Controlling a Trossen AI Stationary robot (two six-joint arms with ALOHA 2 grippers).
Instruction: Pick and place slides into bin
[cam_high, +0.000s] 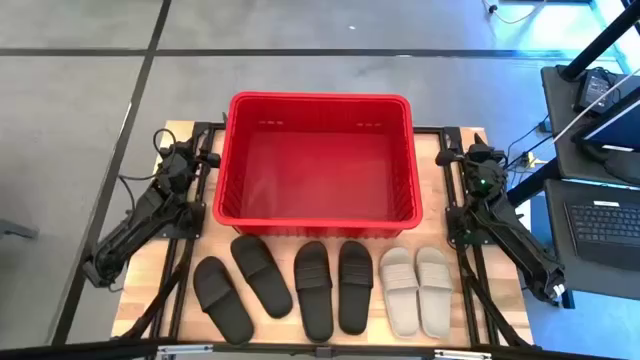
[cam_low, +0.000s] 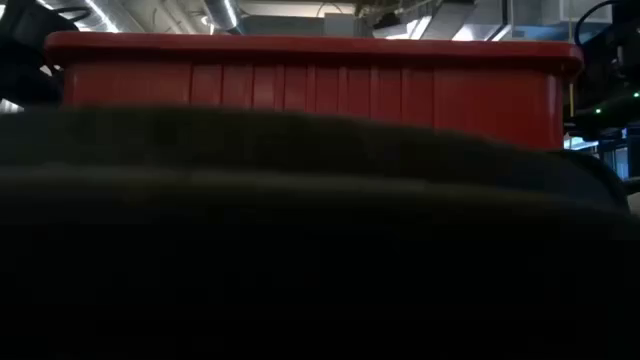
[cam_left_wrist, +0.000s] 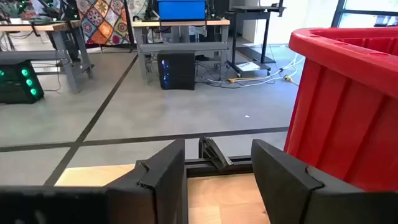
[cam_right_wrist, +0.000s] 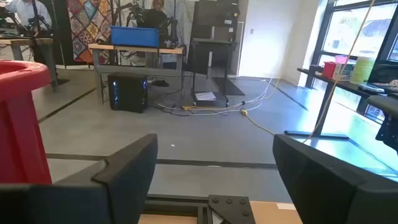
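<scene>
On the wooden table (cam_high: 440, 170) sits a red bin (cam_high: 318, 108) with nothing in it, and along the table's near edge lie six slides in a row — four black slides (cam_high: 290, 285) to the left and middle, two beige slides (cam_high: 417, 290) to the right, all straps up and none touching the bin. Both arms are folded back at the table's sides: the left gripper (cam_left_wrist: 217, 180) rests beside the bin's left wall, its fingers partly apart with nothing between them, and the right gripper (cam_right_wrist: 214, 180) sits by the bin's right far corner, fingers spread wide and likewise bare. From the low view, a dark slide fills the foreground with the bin's red wall (cam_low: 310, 95) rising behind it. No sandal has gone in, so the job looks to be at its very start — before the reach for a first pick. That first move probably calls for one arm to swing toward the near row, come down over a strap or a sole edge, and close there; the beige pair lies nearest the right arm, the outer black ones nearest the left.
</scene>
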